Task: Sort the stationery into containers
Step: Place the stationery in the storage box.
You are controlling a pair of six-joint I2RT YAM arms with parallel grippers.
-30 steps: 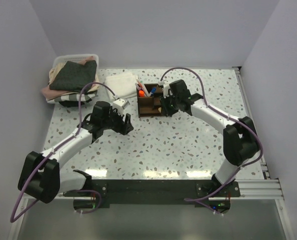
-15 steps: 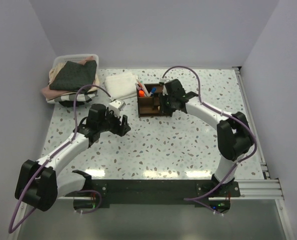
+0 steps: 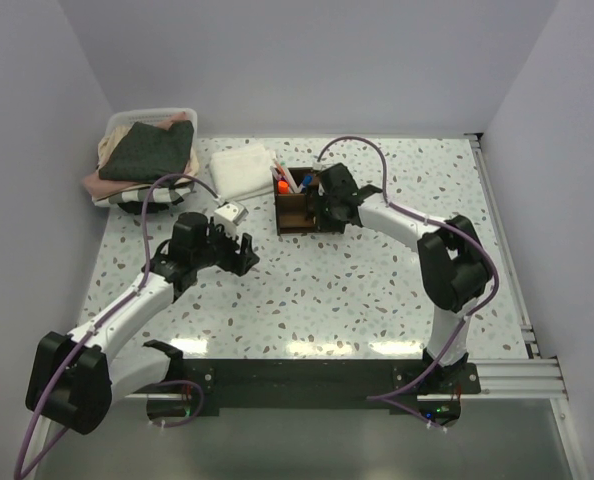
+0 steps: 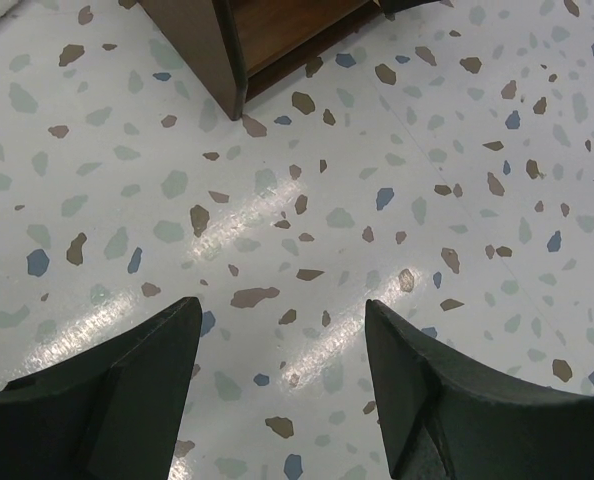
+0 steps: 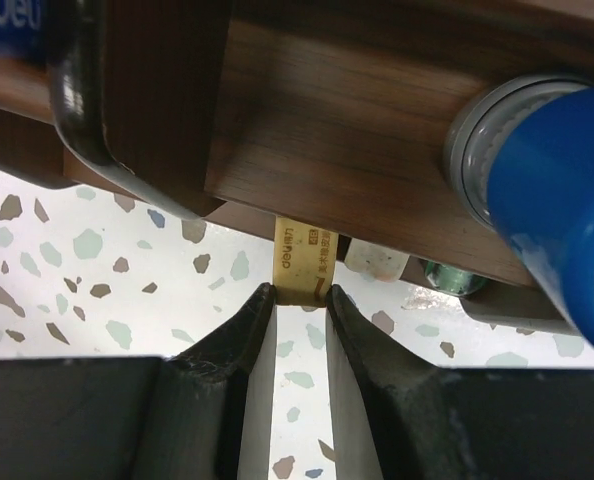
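Observation:
The dark brown wooden organiser (image 3: 297, 210) stands mid-table, with an orange highlighter (image 3: 282, 186), a blue-capped marker (image 3: 306, 182) and a white pen (image 3: 286, 176) upright in its back sections. My right gripper (image 3: 322, 204) is at its right side, shut on a tan eraser (image 5: 299, 266) with printed lettering. The eraser's far end disappears behind the organiser's wooden edge (image 5: 317, 130); which compartment it is at I cannot tell. The blue marker (image 5: 567, 200) looms at the right of that view. My left gripper (image 4: 282, 310) hangs open over bare table, the organiser's corner (image 4: 227, 50) ahead of it.
A small white-grey camera is mounted on the left arm. A folded white cloth (image 3: 242, 170) lies left of the organiser, and a white bin (image 3: 142, 118) of folded clothes sits at the back left. Walls close in on both sides.
The right arm has come down a little at the organiser with the eraser in its grip. The left arm has barely moved.

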